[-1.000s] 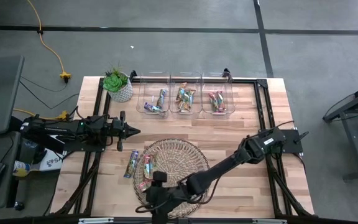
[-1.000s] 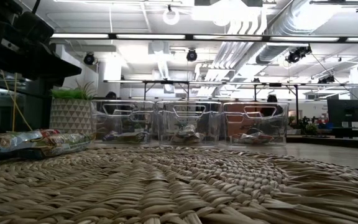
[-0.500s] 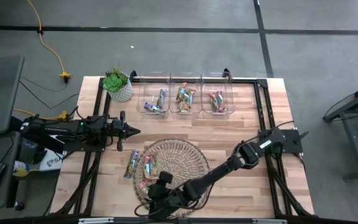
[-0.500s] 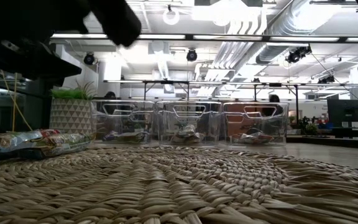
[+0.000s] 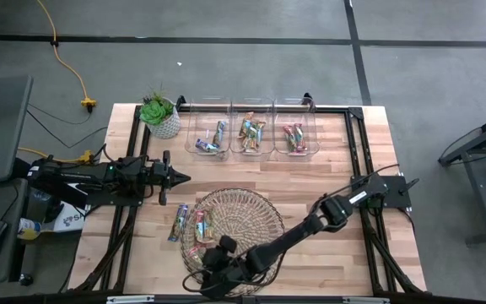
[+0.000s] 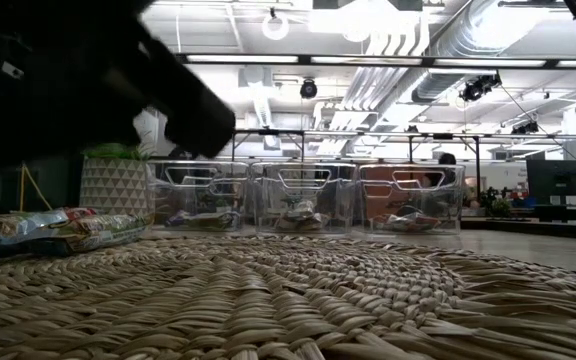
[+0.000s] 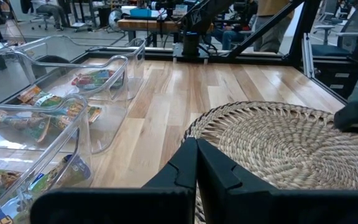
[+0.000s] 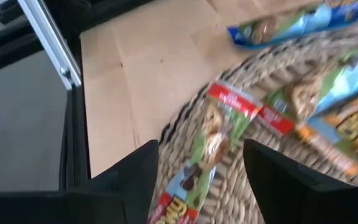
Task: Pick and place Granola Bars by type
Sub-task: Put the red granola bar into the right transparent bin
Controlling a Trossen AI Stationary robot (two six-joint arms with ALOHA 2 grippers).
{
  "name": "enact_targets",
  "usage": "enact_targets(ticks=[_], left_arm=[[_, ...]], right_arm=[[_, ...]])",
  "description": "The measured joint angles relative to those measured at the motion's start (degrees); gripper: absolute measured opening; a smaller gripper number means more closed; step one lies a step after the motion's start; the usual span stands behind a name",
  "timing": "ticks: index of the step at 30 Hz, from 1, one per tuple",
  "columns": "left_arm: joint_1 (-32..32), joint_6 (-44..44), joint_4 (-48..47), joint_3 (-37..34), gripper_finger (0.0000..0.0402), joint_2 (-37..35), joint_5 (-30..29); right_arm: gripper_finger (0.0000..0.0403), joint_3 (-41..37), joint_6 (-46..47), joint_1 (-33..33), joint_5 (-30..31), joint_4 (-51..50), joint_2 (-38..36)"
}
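1. Mat (image 5: 236, 221), lower centre: tan woven wicker, concentric coil pattern.
2. Table (image 5: 327, 165): light wood planks, black frame.
3. Bars (image 5: 189, 228), left of mat: blue, pink/red, green wrappers.
4. Bins (image 5: 250, 127), top centre: clear plastic.
5. Pot (image 5: 166, 125), upper left: white with diamond pattern, green plant.
6. Arms (image 5: 99, 180): black.

Granola Bars (image 8: 210, 146) blurred in right wrist view; bin contents (image 5: 250, 135) too small to read.
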Motion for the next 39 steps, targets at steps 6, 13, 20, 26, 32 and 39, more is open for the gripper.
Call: enact_targets(ticks=[6, 13, 20, 26, 32, 39], left_arm=[[0.0, 0.0, 0.0, 0.0, 0.0001, 0.0, 0.0], [0.0, 0.0, 0.0, 0.0, 0.0001, 0.0, 0.0], [0.0, 0.0, 0.0, 0.0, 0.0001, 0.0, 0.0], [0.0, 0.0, 0.0, 0.0, 0.0001, 0.0, 0.0], [0.0, 0.0, 0.0, 0.0, 0.0001, 0.0, 0.0], [0.0, 0.0, 0.0, 0.0, 0.0001, 0.0, 0.0]], right_arm=[[0.022, 0.0, 1.4, 0.0, -1.4, 0.0, 0.7], [0.022, 0.0, 2.5, 0.0, -1.6, -0.4, 0.9], [0.022, 0.0, 2.8, 0.0, -3.7, 0.1, 1.8], [0.022, 0.0, 3.7, 0.0, -3.5, 0.6, 2.5], [0.022, 0.1, 4.7, 0.0, -4.9, 1.0, 3.3], [0.0211, 0.2, 5.1, 0.0, -4.9, 0.7, 3.6]])
